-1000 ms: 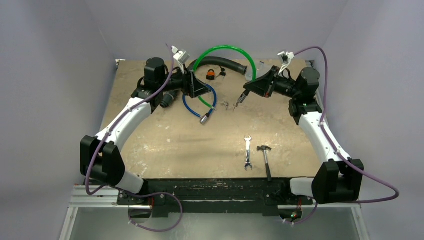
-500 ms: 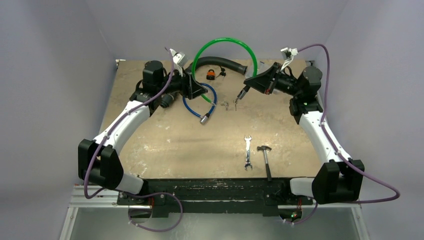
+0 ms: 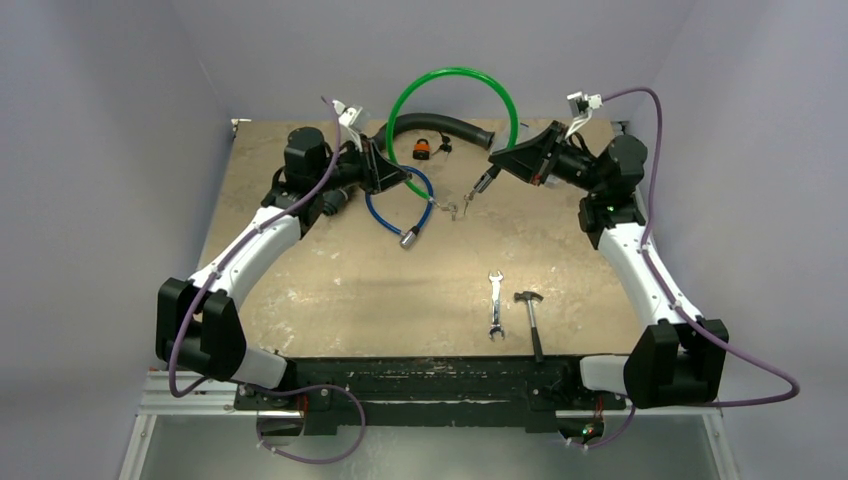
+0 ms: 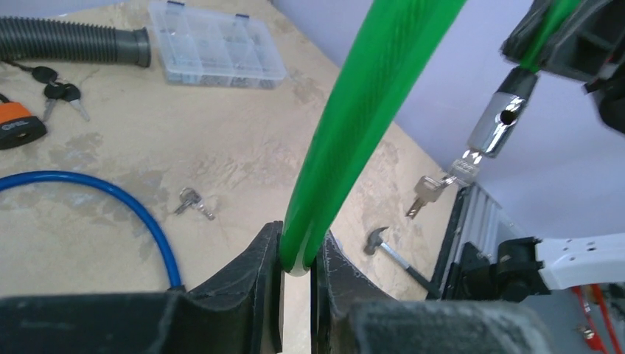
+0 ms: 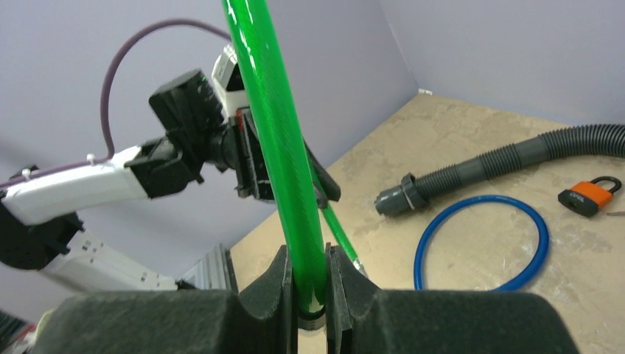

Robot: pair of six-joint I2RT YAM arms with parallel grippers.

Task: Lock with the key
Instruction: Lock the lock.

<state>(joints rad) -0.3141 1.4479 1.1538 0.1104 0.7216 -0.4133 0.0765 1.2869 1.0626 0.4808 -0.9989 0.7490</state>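
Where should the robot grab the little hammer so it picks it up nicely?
Grab the hammer by the middle of its handle, coming straight down from above. It lies flat on the table with its head at the far end, so the thin, straight handle should be easy to pinch from its left and right sides.

The green cable (image 3: 455,72) at 12 o'clock of the table (image 3: 330,290) is bright and glossy. Its lock end (image 4: 503,122) is silver, like the keys (image 4: 426,193). The blue cable (image 4: 59,175) is plain. The padlock (image 3: 422,150) is orange and black. The ribbed hose (image 3: 450,124) is dark grey. The table is sandy brown with pale stains.
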